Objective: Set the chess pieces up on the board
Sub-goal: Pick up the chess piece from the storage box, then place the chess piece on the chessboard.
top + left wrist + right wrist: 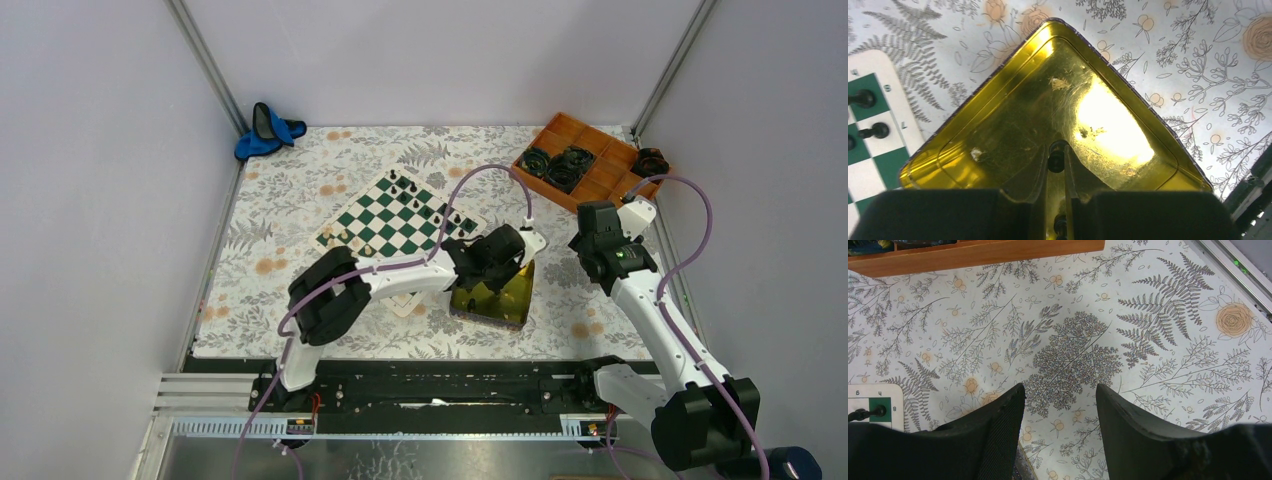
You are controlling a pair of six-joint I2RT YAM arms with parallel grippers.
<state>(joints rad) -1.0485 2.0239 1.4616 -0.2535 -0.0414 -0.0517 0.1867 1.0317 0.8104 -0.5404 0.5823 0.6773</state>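
Pinching a black chess piece [1056, 160] out of the tray [998, 100] for the board [400, 215], the left gripper [1056, 149] is closed on it; the right gripper [1060, 405] hangs open.

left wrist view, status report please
left gripper jaws shut on black piece in tin. right gripper jaws open, empty, over mat. board part set, nothing blocking.
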